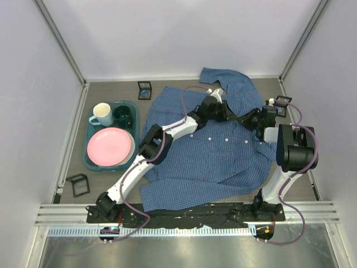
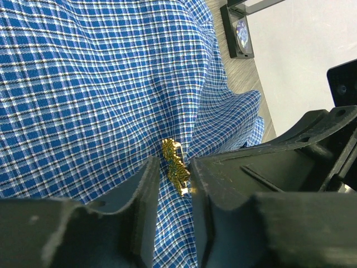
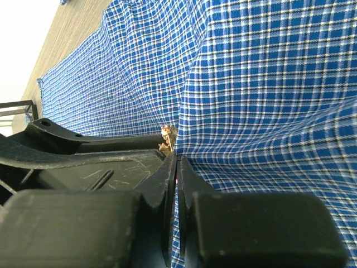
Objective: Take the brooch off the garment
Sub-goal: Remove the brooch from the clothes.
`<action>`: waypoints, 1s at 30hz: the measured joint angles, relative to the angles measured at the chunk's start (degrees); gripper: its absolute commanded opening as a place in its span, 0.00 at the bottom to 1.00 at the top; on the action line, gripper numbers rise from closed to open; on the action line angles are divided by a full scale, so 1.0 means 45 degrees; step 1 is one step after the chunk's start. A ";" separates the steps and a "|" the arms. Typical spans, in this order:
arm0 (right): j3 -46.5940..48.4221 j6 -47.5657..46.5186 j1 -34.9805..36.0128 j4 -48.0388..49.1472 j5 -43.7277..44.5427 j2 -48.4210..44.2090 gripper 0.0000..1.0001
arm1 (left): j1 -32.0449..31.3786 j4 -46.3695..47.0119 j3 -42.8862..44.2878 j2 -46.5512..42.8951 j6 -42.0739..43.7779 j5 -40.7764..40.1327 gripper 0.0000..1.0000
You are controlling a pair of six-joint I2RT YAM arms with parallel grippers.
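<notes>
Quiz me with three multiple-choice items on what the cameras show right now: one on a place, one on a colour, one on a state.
1. Where is the brooch?
A) on the bare tabletop
B) on the shirt, between the left pincer's fingers
C) hanging on the back wall

2. What colour is the plate in the tray?
A) pink
B) yellow
C) black

3. How is the right pincer?
A) wide open
B) out of sight
C) closed on a fold of shirt

Answers:
1 B: the left wrist view shows the gold brooch on checked cloth with a finger on each side.
2 A: the top view shows a pink disc in the tray.
3 C: the right wrist view shows its fingers meeting, with cloth pinched at their tips.
</notes>
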 measured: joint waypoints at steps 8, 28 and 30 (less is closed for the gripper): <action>0.0325 -0.0325 0.0015 -0.0627 0.0194 -0.0015 0.13 | 0.0000 -0.0189 0.0005 0.0000 0.0160 -0.0097 0.20; 0.0933 -0.0680 0.0141 -0.1107 0.0427 -0.0015 0.11 | -0.0039 0.0160 -0.0748 -0.0393 0.1010 -0.0107 0.37; 0.0933 -0.0680 0.0141 -0.1107 0.0427 -0.0015 0.11 | -0.0039 0.0151 -0.0797 -0.0393 0.1005 -0.0107 0.34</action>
